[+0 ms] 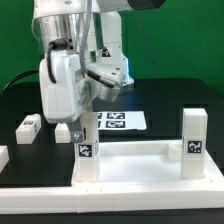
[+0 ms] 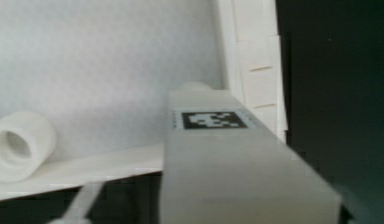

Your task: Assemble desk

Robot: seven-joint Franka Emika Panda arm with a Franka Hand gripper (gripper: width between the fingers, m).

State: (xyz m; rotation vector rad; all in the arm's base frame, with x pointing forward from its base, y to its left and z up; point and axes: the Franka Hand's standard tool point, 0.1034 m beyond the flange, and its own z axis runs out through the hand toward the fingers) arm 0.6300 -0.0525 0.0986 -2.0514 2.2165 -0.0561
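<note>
The white desk tabletop (image 1: 140,165) lies at the front of the table with its rimmed underside up. One tagged square leg post (image 1: 192,143) stands upright in its corner at the exterior view's right. A second tagged leg post (image 1: 86,150) stands at the corner on the exterior view's left, and my gripper (image 1: 80,118) is opening around its top. In the wrist view this leg (image 2: 221,150) runs out from between my fingers over the tabletop's inner face (image 2: 118,80), beside a round corner socket (image 2: 18,146). My fingertips are hidden by the leg.
Two loose leg posts (image 1: 28,126) (image 1: 65,130) lie on the black table at the exterior view's left. The marker board (image 1: 118,120) lies behind the tabletop. The long low white rail (image 1: 110,196) runs along the front edge.
</note>
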